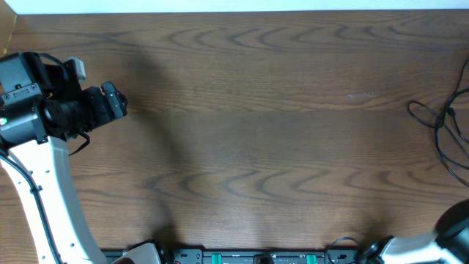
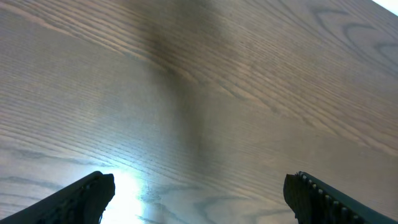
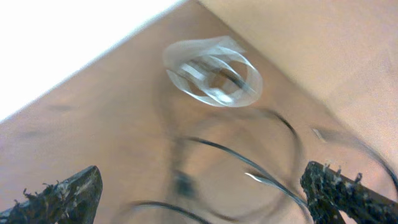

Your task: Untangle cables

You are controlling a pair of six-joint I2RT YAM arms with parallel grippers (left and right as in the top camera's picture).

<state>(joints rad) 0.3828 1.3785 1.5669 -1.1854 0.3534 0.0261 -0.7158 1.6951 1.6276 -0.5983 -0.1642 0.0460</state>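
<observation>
Your cables (image 1: 437,123) lie at the far 3 o'clock edge of the table (image 1: 242,139) in the overhead view. They are thin black cords in a few loose, open loops that cross one another, and part of the bundle runs out of the picture on that side. No plug end can be made out from above.

The right wrist view shows them closer but heavily blurred. Slim black strands (image 3: 236,158) sweep in wide curves over the brown wood, with one big round loop toward 3 o'clock. A whitish strand (image 3: 211,71) sits at about 12 o'clock, wound into a small pale, almost see-through coil. The blur hides where the cords cross and whether they are knotted.

Your right gripper (image 3: 200,180) has its jaws standing wide apart, one dark fingertip at 8 o'clock and the other at 4 o'clock of that view. Black cord passes in the gap between them and close to the 4 o'clock finger, but nothing is clamped, and you cannot tell whether any strand touches it. From above only a piece of the right arm (image 1: 454,227) shows, at 4 o'clock.

Your left gripper (image 2: 199,183) is also spread wide over bare wood grain with nothing between its jaws. In the overhead view it is at 9 o'clock (image 1: 113,103), well apart from the cables.
</observation>
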